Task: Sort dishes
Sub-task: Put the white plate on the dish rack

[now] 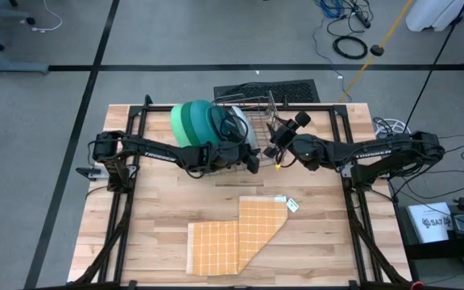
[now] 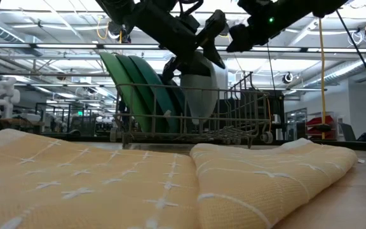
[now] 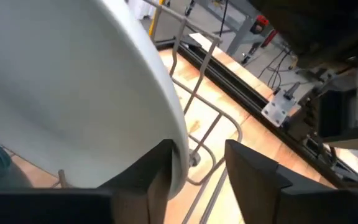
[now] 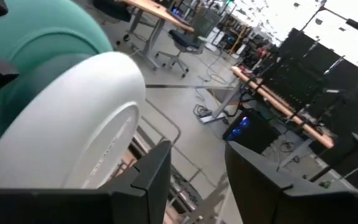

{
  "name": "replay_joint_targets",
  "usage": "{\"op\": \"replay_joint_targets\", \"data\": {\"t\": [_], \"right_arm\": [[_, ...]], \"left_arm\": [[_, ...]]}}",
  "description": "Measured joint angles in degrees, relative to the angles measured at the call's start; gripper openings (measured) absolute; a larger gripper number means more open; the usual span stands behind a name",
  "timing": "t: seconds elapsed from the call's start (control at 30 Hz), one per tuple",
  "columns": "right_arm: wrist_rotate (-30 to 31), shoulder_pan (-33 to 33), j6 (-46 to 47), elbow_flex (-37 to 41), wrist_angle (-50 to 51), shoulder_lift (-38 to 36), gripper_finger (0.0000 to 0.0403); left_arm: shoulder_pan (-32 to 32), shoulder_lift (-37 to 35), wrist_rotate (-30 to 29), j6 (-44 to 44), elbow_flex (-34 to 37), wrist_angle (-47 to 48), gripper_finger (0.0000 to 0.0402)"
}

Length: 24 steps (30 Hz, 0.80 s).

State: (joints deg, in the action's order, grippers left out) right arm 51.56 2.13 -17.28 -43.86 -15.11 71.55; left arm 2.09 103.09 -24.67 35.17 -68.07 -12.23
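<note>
A grey wire rack [image 1: 258, 103] stands at the table's far middle. Several green and teal plates [image 1: 193, 122] stand on edge in its left part [image 2: 135, 89]. A pale blue plate [image 2: 202, 83] stands on edge beside them, toward the rack's middle. My left gripper [image 3: 197, 152] is open at the rack's near side [image 1: 250, 161], with the pale plate's rim [image 3: 180, 146] between its fingers. My right gripper [image 1: 277, 151] is open and empty just right of that plate [image 4: 73, 118]. My left gripper has the pale blue plate's rim [image 3: 178, 134] between its open fingers, right beside one finger [image 3: 157, 171]. I cannot tell whether that finger touches the rim. The plate stands on edge in the rack.
An orange checked cloth [image 1: 236, 238] lies folded on the near middle of the table and fills the front of the low view [image 2: 170, 178]. A small white tag [image 1: 292, 205] lies by its right corner. The right part of the rack [image 2: 246, 105] holds no plates.
</note>
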Motion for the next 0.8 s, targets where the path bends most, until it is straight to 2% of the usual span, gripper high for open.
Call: {"op": "replay_joint_targets", "data": {"t": [0.2,0.37,0.6,0.8], "right_arm": [[-1.08,0.87,1.62,0.0,0.06,3.18,0.0143],[-1.02,0.92,1.64,0.0,0.07,4.76,0.0143],[-0.95,0.92,1.82,0.0,-0.12,5.0,0.0143],[-0.93,0.89,1.8,0.0,-0.39,5.0,0.0143]], "left_arm": [[0.02,-0.02,0.58,-1.44,0.0,0.91,0.0211],[0.02,-0.02,0.53,-3.03,0.0,0.81,0.021],[0.02,-0.04,0.45,-4.26,0.0,1.01,0.0153],[0.02,-0.04,0.56,-4.09,0.0,0.96,0.006]]}}
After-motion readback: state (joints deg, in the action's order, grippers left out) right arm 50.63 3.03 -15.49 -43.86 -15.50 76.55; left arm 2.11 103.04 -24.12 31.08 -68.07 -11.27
